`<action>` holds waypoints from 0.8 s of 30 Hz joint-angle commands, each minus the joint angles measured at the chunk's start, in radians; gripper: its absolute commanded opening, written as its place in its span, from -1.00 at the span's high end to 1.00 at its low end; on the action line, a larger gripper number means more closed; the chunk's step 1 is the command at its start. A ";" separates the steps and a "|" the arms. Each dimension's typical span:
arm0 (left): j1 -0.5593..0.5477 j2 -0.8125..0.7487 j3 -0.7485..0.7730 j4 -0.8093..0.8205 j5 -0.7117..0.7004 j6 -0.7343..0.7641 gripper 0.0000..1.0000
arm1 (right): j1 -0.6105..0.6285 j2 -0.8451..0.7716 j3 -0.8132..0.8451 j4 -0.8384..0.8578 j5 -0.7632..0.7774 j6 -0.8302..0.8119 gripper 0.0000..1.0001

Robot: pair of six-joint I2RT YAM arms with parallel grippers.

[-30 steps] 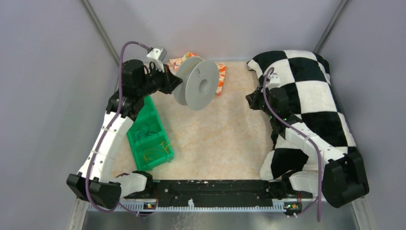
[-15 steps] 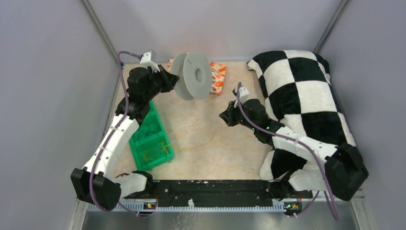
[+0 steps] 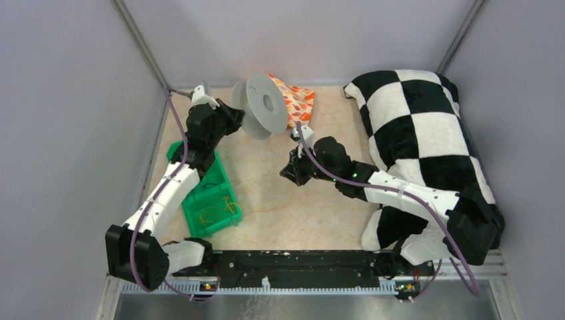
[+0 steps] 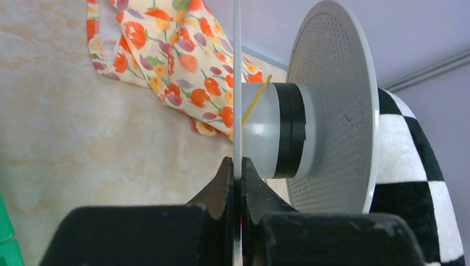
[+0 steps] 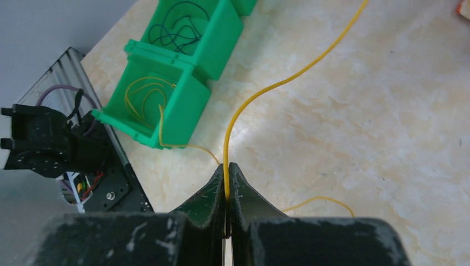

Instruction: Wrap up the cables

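Pale lilac walls (image 3: pixel 66 100) close in a beige, marble-patterned worktop (image 3: pixel 320 200) on three sides. The widest bare stretch lies between the two pincers and toward the near edge.

The left pincer (image 4: pixel 237 166) is clamped on the thin rim of one flange of a grey spool (image 4: pixel 332 111), held off the worktop with its axis roughly level. Just beyond this pincer, a yellow cable (image 4: pixel 256 97) crosses the spool's pale hub beside a black band. Behind the spool lies a floral cloth (image 4: pixel 166 50) against the far wall. To the pincer's right, past the spool, a black-and-white checkered cushion (image 4: pixel 404 166) fills that side of the worktop.

The right pincer (image 5: pixel 226 169) is closed on the yellow cable (image 5: pixel 260 91), which rises from between its tips and curves away over bare worktop. Ahead of it and to one side stands a green bin (image 5: pixel 188 61), close to the side wall. The bin's end compartment holds more yellow strands (image 5: pixel 144 94), and one trails over the bin wall toward the pincer tips. The next compartment holds dark wires (image 5: pixel 177 22). From above, the right pincer (image 3: pixel 293 175) sits near mid-worktop, just below the spool (image 3: pixel 263 107), with the cushion (image 3: pixel 426 127) behind its arm.
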 commanded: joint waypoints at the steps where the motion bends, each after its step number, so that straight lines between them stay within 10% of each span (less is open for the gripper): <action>1: -0.022 0.032 0.020 0.170 -0.080 -0.018 1.00 | 0.027 0.015 0.119 -0.080 -0.080 -0.067 1.00; 11: -0.154 0.052 0.020 0.141 -0.159 0.215 1.00 | 0.030 0.032 0.284 -0.259 -0.095 -0.171 1.00; 24: -0.179 0.039 0.043 0.031 0.202 0.650 1.00 | -0.046 0.040 0.430 -0.424 -0.128 -0.374 1.00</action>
